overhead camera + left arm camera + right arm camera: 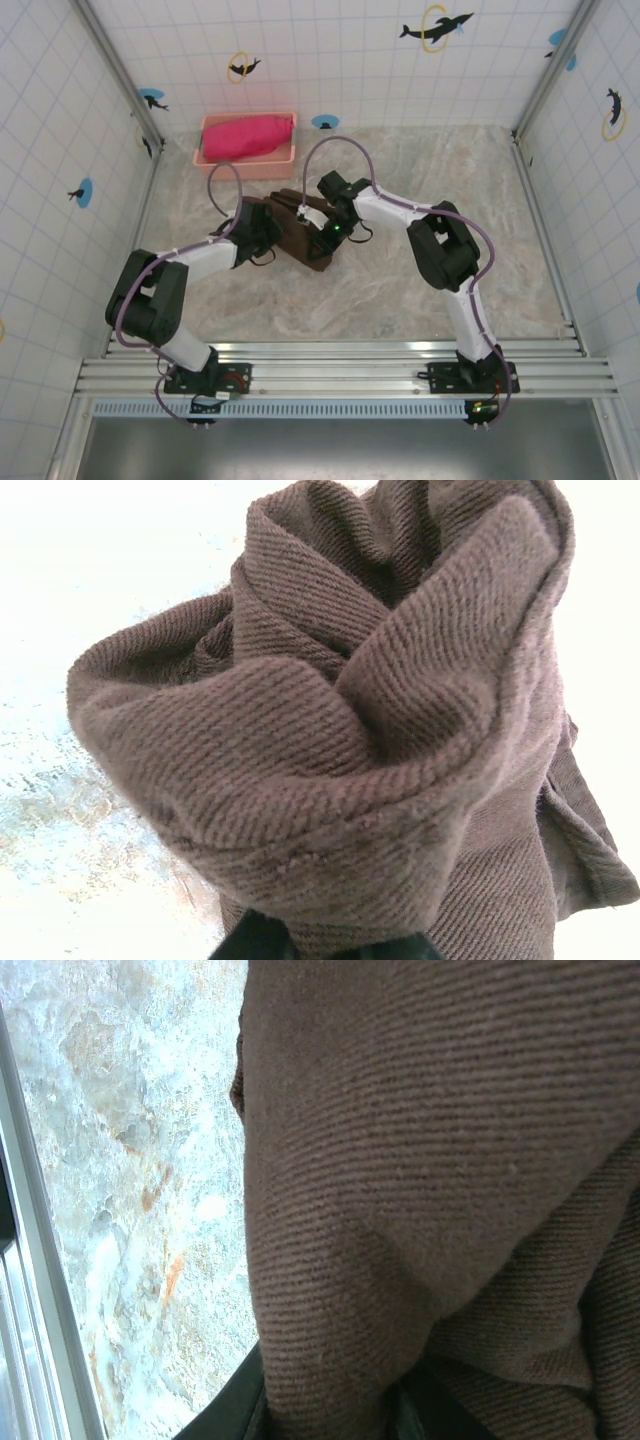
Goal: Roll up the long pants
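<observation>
Where left claw (275, 228), right claw (325, 235) pinch long pants (305, 250), brown twill bunches.

I had the long pants (303, 238) bunched in a heap on the table (420, 180), left of its middle and nearer the far edge than the near one. The left gripper (272, 228) sat against the heap's left side and the right gripper (333, 228) against its right, with the heap between them. Behind the heap, by the far edge toward the far-left corner, stood a tray (246, 158) with a folded cloth (250, 135) lying in it.
</observation>
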`<state>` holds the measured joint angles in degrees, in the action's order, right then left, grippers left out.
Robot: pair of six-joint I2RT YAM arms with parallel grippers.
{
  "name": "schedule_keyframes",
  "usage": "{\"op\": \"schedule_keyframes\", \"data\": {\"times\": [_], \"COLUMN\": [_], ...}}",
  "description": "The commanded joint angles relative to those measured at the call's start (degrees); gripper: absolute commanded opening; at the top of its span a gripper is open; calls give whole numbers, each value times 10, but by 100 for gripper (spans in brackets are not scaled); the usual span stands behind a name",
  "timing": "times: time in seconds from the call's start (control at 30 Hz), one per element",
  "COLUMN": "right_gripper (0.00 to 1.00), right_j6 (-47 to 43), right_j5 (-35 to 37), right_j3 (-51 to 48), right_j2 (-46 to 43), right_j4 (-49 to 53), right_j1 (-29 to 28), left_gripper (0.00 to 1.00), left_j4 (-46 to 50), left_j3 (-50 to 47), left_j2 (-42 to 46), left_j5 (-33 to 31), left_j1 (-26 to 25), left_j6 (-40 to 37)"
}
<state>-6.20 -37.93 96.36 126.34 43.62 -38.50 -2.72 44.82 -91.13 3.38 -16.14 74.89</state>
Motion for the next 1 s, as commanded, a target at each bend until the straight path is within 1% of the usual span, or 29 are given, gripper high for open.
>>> {"op": "schedule_keyframes", "data": {"times": [0.0, 0.03, 0.07, 0.13, 0.2, 0.27, 0.3, 0.37, 0.43, 0.5, 0.6, 0.7, 0.77, 0.97], "right_gripper": [5, 22, 32, 39, 54, 56, 59, 70, 81, 82, 82, 83, 84, 89], "right_j6": [-4, 1, 2, 7, 14, 23, 25, 27, 26, 27, 28, 35, 42, 53], "right_j5": [30, 43, 52, 76, 115, 155, 179, 218, 247, 256, 263, 269, 276, 324], "right_j3": [-35, -32, -30, -30, -31, -35, -35, -33, -30, -30, -38, -55, -64, -63], "right_j2": [36, 29, 21, -3, -36, -76, -97, -132, -160, -177, -191, -205, -213, -212], "right_j4": [120, 121, 122, 122, 122, 116, 117, 120, 126, 129, 124, 103, 88, 54], "right_j1": [-21, -16, -12, -1, 14, 27, 32, 36, 37, 36, 27, 7, -12, -86], "left_gripper": [0, 0, 0, 0, 0, 0, 0, 0, 0, 0, 0, 0, 0, 0], "left_j4": [147, 176, 185, 205, 218, 233, 240, 269, 320, 381, 438, 462, 472, 570], "left_j3": [14, 15, 13, 10, 7, 12, 17, 35, 69, 106, 157, 186, 204, 299], "left_j2": [-15, -11, -8, -7, -9, -17, -24, -37, -54, -73, -102, -126, -142, -217], "left_j5": [-32, -39, -37, -34, -24, -12, -2, 15, 26, 42, 72, 102, 119, 140], "left_j1": [-14, -15, -15, -16, -15, -16, -15, -16, -17, -17, -17, -18, -18, -18], "left_j6": [-14, -11, -15, -22, -28, -30, -31, -28, -37, -41, -45, -30, -21, -22]}}
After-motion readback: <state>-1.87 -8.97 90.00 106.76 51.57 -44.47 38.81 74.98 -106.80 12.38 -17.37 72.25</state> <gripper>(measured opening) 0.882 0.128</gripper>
